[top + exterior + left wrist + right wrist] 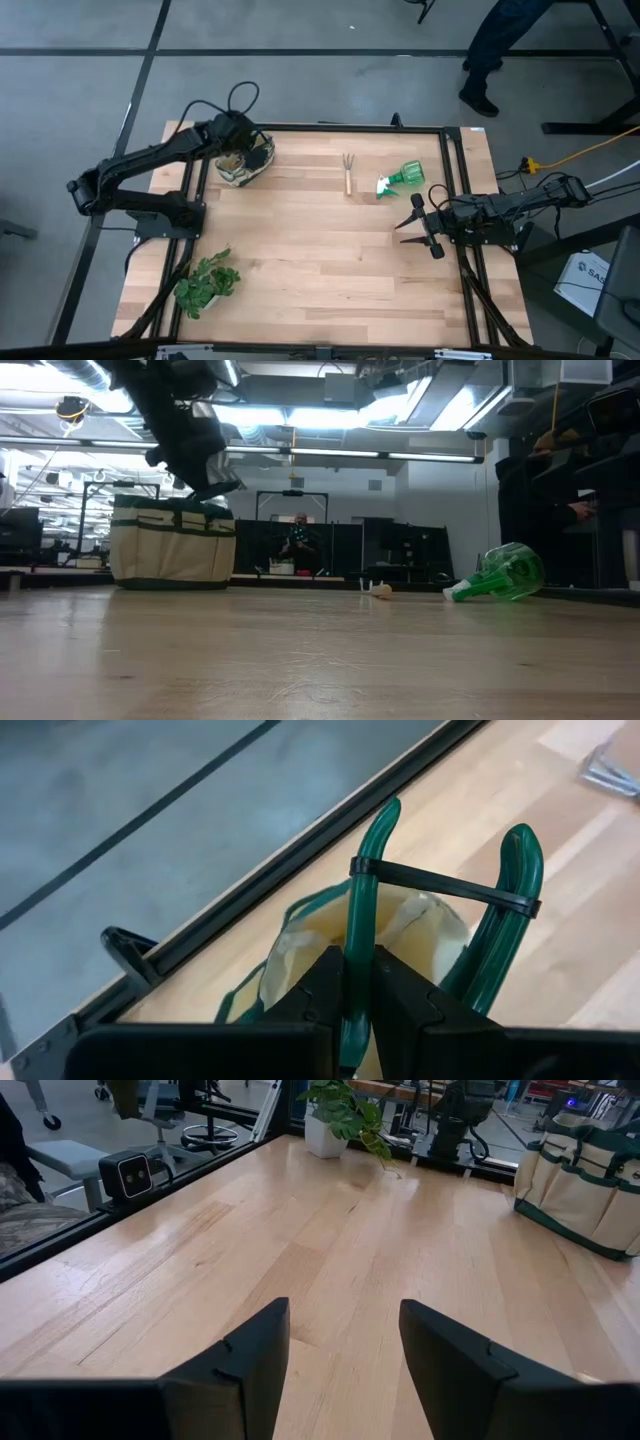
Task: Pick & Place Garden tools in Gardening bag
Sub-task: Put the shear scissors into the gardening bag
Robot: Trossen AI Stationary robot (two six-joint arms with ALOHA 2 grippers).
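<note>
The gardening bag (240, 168), cream with dark green trim, stands at the table's far left; it also shows in the low view (172, 545). My left gripper (247, 152) hangs over its open top, shut on pruning shears with green handles (500, 910) joined by a black latch (440, 885). The shears' blades are hidden. The three-prong hand rake (347, 173) and the green spray bottle (403, 178) lie on the table at the far middle and right. My right gripper (413, 225) is open and empty at the right. No trowel shows. My left gripper pinches one green handle of the shears (358, 935) between its two fingers. The fingers come from above, slanting down over the bag's tan opening (410, 925). Both handles' curved free ends stick out past the fingertips. Whether the shears touch the bag is hidden.
A leafy green plant (205, 285) sits at the table's near left corner. Black frame rails (455, 190) run along the table's sides. Bare wood lies across the middle and near right (330, 270). A person stands beyond the far right corner (490, 60).
</note>
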